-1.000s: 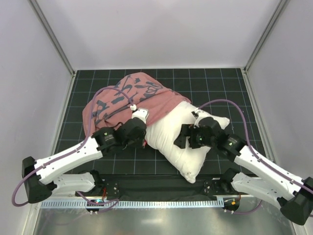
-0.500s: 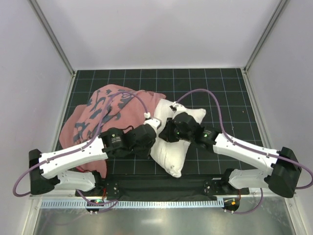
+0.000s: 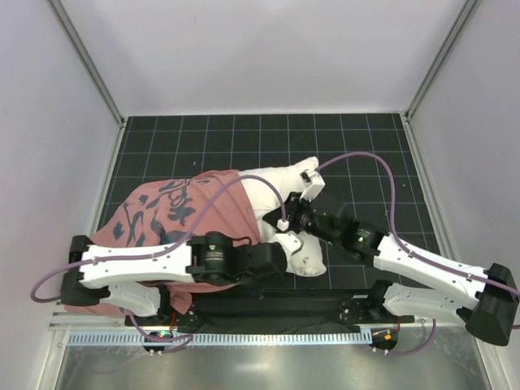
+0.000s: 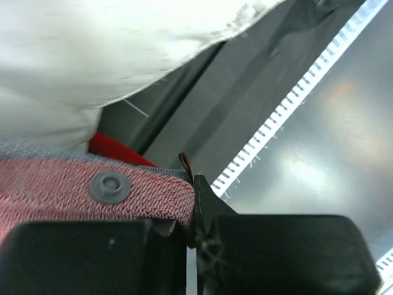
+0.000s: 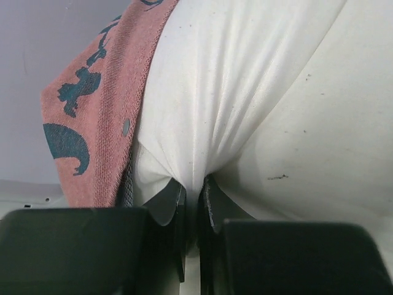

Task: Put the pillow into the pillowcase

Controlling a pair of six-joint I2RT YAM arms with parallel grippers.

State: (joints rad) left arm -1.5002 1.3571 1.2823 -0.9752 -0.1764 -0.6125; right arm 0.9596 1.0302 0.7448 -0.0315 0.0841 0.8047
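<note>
1. White plump rectangular stuffed pillow (image 3: 276, 183) lies mid-way across the black gridded mat (image 3: 366, 146). Its left part is under the floppy red-pink printed fabric pillowcase (image 3: 171, 211); the far-right end and near corner are bare.
2. Top view shows the case's pale pink reverse with dark blue print. It lies beneath the left arm and trails toward the near-left edge.
3. Left gripper (image 4: 191, 215): jaws clamped on the case's thick hem, just beside a grey snap button (image 4: 110, 184). Pillow bulges just past the hem.
4. Right gripper (image 5: 191, 203): jaws pinched on a fold of the pillow's cover. The cloth puckers into them, and the case edge sits just beside.
5. Pillow likely handles light, soft and squashy. A pinch grabs cover only, so the fill lags and the cloth stretches. A corner or seam looks like a firmer hold.
6. Case is limp, and its mouth probably collapses unless the hem is kept taut. The hem is the best hold. The knit weave likely drags on the pillow cover rather than sliding.
7. Risk: the cover fold slips out under pull.
</note>
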